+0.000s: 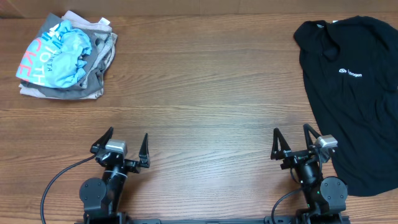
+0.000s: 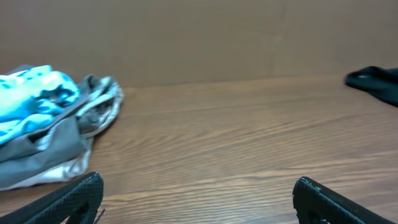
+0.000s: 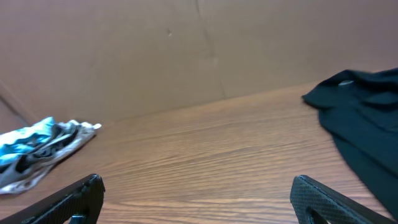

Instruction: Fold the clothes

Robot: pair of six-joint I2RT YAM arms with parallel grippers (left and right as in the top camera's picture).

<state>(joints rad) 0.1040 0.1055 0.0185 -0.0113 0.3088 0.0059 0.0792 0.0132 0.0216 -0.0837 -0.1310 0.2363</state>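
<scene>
At the far left corner of the wooden desk a crumpled heap of clothes is seen. A light blue shirt with pink lettering is bunched on top, and grey garments are wadded under and beside it. None of the heap is folded.

Nearer the front edge, left of the middle, the left tool is found, well apart from the heap. It is released: the jaws are spread wide and nothing is gripped. In its wrist view the two fingers are seen at the lower corners with bare wood between them.

Further right along the front edge the right tool is placed, likewise released, with its jaws spread wide and nothing between them.

At the right side a black T-shirt is laid out loosely and unfolded, reaching from the far edge towards the front edge and cut off by the frame on the right. Its small white chest logo is turned upward. The shirt's near left edge is seen just beside the right tool; whether the two touch cannot be told
</scene>
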